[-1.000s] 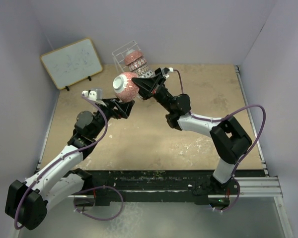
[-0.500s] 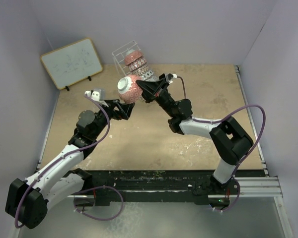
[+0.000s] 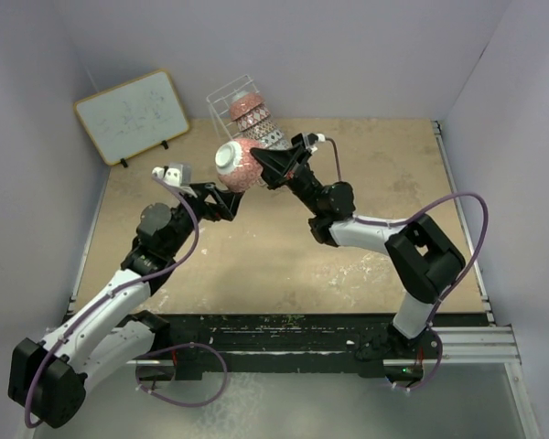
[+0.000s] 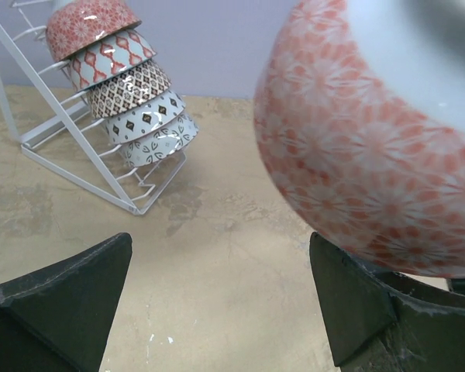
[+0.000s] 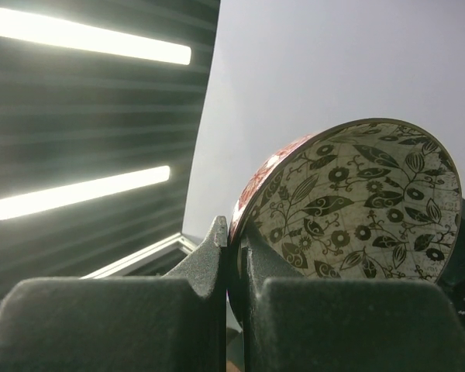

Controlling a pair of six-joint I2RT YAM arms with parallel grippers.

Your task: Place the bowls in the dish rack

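Left gripper [image 4: 218,242] is spread wide at the bottom of the left wrist frame, nothing between its fingers; a pink bowl [image 4: 372,147] fills the upper right just above one finger, touching or not I cannot tell. Right gripper [image 3: 263,165] pinches that bowl's rim, holding it on edge above the counter [image 3: 393,183], near the top frame's centre. Beyond, at the upper middle, the rack [image 3: 229,94] stands tilted on the counter, five more bowls [image 4: 132,101] stacked on edge in it. Whiteboard [image 3: 133,116] stands upper left, apart from the rack
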